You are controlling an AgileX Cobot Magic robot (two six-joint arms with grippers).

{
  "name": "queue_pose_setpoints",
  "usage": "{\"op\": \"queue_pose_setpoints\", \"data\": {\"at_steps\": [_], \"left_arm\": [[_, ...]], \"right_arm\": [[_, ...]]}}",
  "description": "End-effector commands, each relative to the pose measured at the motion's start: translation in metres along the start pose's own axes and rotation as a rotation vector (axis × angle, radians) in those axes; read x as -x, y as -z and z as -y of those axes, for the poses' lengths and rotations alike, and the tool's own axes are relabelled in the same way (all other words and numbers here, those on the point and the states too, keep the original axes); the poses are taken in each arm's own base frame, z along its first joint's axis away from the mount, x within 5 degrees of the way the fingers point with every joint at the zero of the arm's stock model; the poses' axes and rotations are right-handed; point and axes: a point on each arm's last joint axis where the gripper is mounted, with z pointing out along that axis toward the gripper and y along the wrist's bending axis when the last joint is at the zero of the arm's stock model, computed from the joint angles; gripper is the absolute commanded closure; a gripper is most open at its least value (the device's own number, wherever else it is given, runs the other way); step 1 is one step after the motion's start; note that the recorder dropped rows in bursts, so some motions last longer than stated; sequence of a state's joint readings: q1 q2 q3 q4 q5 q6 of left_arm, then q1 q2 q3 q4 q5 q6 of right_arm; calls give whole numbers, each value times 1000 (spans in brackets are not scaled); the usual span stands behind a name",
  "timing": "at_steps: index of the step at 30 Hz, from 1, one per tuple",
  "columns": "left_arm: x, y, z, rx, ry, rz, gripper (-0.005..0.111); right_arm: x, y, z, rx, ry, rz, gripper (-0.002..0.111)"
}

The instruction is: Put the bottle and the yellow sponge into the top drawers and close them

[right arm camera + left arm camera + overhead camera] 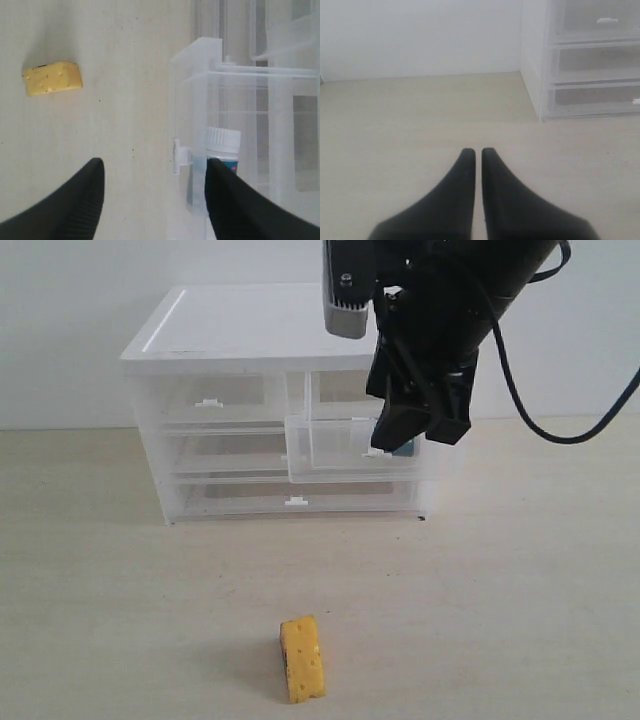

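Drawers of translucent white plastic, in a small cabinet [250, 350], stand at the back of a pale counter [500, 590]. The top right drawer [330, 450] is pulled out; the top left drawer [210, 400] is shut. The bottle [223, 147] sits inside the open drawer near its front wall, white cap and teal label showing. The right hand [418, 432] hangs over that drawer with its fingers partly open, gripping nothing. The yellow sponge [302, 658] lies on the counter, well in front of the cabinet. The left hand [478, 152] is raised over bare counter beside the cabinet, fingers pressed together and empty.
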State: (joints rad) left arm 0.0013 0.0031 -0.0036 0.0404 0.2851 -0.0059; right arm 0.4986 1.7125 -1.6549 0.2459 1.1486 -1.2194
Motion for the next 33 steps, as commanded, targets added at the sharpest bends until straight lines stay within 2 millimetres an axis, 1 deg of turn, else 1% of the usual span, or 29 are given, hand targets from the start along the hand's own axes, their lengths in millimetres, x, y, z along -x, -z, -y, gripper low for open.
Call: {"op": "queue_pose_setpoints", "data": {"at_steps": [1,11,15,16,18,19,22,28,33], "left_arm": [[-1,0,0,2,9,0,102],[-1,0,0,2,9,0,102],[-1,0,0,2,9,0,102],[-1,0,0,2,9,0,102],[-1,0,0,2,9,0,102],[-1,0,0,2,9,0,102],[-1,0,0,2,9,0,102],[-1,0,0,2,9,0,102],[-1,0,0,2,9,0,102]], "right_arm": [[-1,-13,5,-4,-2,2,54],[-8,-41,17,-33,13,-46,54],[-9,-48,19,-36,24,-50,55],[-10,-50,19,-34,23,-52,58],[-10,-53,20,-42,23,-50,73],[-10,-53,21,-53,23,-46,86],[-9,-52,24,-79,26,-40,107],[-11,-51,27,-110,56,-61,108],[-9,-50,34,-194,73,-53,108]]}}
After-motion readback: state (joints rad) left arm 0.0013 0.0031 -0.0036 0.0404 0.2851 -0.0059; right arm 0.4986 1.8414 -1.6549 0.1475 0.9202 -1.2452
